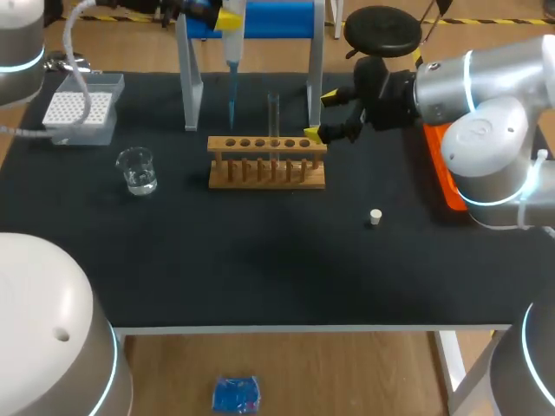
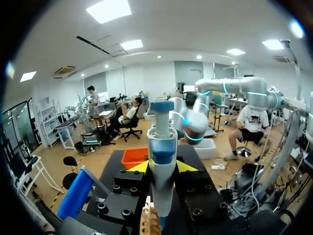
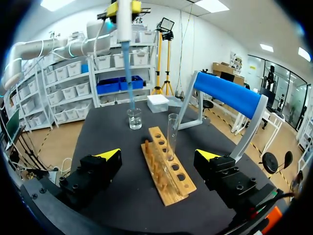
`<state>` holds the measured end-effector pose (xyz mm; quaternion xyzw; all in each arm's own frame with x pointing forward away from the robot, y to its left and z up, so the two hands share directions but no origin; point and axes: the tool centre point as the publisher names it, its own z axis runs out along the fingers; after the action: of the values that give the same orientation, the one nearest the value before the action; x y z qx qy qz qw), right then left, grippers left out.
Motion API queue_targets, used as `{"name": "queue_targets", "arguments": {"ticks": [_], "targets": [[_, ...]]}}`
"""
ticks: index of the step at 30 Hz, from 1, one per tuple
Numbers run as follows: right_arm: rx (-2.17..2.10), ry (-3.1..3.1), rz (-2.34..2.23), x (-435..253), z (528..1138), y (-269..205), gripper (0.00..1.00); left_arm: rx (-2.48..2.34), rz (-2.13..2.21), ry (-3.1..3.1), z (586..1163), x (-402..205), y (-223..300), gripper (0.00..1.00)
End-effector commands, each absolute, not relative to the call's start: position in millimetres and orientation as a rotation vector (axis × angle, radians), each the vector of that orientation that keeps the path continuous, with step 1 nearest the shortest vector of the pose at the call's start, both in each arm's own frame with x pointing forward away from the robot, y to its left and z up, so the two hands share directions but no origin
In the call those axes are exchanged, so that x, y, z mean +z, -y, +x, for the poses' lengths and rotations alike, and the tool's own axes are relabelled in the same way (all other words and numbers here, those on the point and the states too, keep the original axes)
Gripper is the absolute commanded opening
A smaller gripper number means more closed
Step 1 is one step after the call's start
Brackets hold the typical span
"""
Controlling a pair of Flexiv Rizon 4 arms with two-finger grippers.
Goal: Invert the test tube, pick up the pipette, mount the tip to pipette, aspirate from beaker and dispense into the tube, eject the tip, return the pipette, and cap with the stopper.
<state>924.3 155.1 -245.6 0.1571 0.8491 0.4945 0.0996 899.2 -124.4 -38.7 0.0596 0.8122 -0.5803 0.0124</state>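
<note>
My left gripper (image 1: pixel 227 16) is high at the back, shut on the white and blue pipette (image 2: pixel 161 161). The pipette's blue tip (image 1: pixel 232 95) points down, behind the wooden rack (image 1: pixel 267 161) and left of the glass test tube (image 1: pixel 273 121). That tube stands upright, mouth up, in a rack hole (image 3: pixel 172 134). My right gripper (image 1: pixel 316 113) is open at the rack's right end, with nothing between its fingers (image 3: pixel 159 156). The beaker (image 1: pixel 137 170) with clear liquid stands left of the rack. A small white stopper (image 1: pixel 375 217) lies on the mat to the front right.
A white tip box (image 1: pixel 80 108) sits at the back left corner. A stand with a blue top bar (image 1: pixel 251 22) straddles the space behind the rack. An orange tray (image 1: pixel 442 165) lies under my right arm at the right edge.
</note>
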Motion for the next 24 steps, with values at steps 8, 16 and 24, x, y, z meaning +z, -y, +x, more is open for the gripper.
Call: {"name": "queue_targets", "arguments": {"ticks": [8, 16, 24], "targets": [[1.462, -2.511, 0.464, -246, 924, -155, 1.0, -1.854, 0.029, -2.468, 853, -77, 124, 0.0], [1.462, -2.511, 0.464, -246, 924, -155, 1.0, -1.847, -0.124, -2.4, 823, -93, 137, 0.0], [1.462, -2.511, 0.464, -246, 924, -155, 1.0, -1.8, -0.245, -2.325, 809, -99, 152, 0.0]]}}
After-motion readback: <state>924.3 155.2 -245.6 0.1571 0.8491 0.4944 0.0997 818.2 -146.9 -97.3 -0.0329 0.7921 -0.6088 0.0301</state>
